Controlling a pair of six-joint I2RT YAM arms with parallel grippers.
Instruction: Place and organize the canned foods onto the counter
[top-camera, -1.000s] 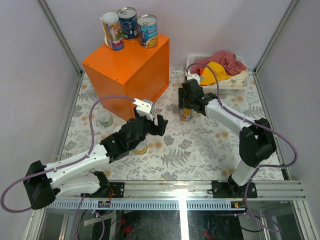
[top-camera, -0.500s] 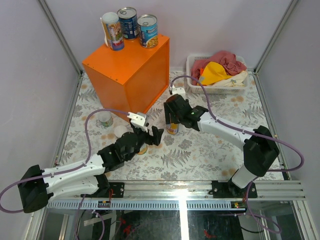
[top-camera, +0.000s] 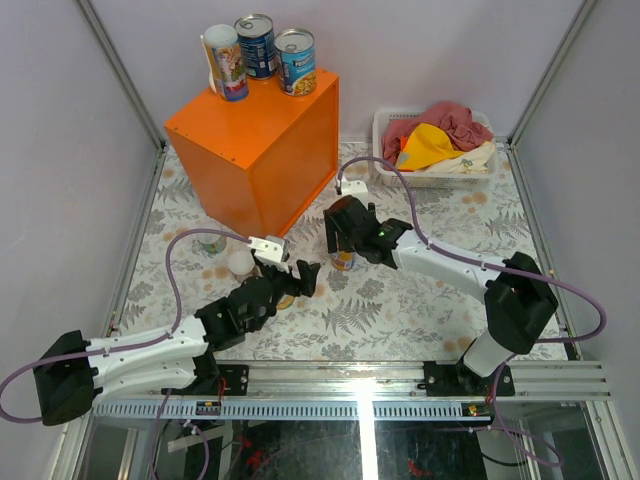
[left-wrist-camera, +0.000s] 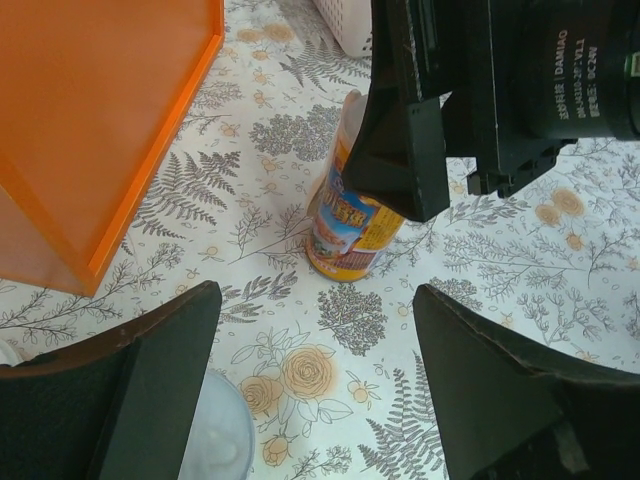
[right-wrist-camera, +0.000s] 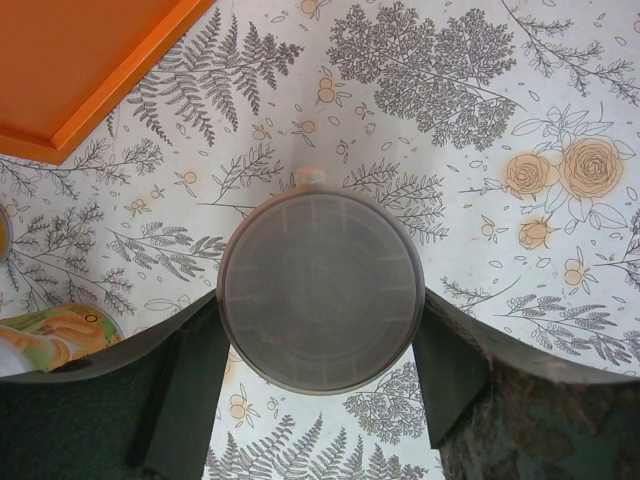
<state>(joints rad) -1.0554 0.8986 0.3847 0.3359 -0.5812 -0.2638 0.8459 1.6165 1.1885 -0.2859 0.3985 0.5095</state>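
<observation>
Floral tablecloth, two arms at work: the right pincer (right-wrist-camera: 318, 335) is opening around a yellow tube can (right-wrist-camera: 320, 290), its fingers (right-wrist-camera: 185, 385) at opposite sides just under the grey lid. The left wrist view shows the tube's base at or barely above the cloth; which of the two cannot be told. The left pincer (left-wrist-camera: 320, 400) hangs just near and left of the right one, jaws spread wide and holding nothing, and faces the tube. A pale-lidded can (left-wrist-camera: 215, 440) sits lower down, near one jaw.

The orange counter (top-camera: 250, 125) rises beyond and to the left of the right pincer, with its lower edge close by. On its far edge, well away from both pincers, stand a colourful tube (top-camera: 225, 62), a blue-labelled can (top-camera: 256, 45) and a second blue can (top-camera: 295, 60). A short can (top-camera: 210, 243) and a white-topped can (top-camera: 240, 262) wait on the cloth to the left of the left pincer, near the counter's foot. A white basket (top-camera: 455, 180) of cloths sits beyond and to the right of the right pincer.

The step in hand appears to be setting the tube down at a new spot on the cloth. The next move is to open the right pincer fully and draw it off the tube. The tube would then stay standing on the cloth where it is. The right arm also needs to stay clear of the left arm close alongside.
</observation>
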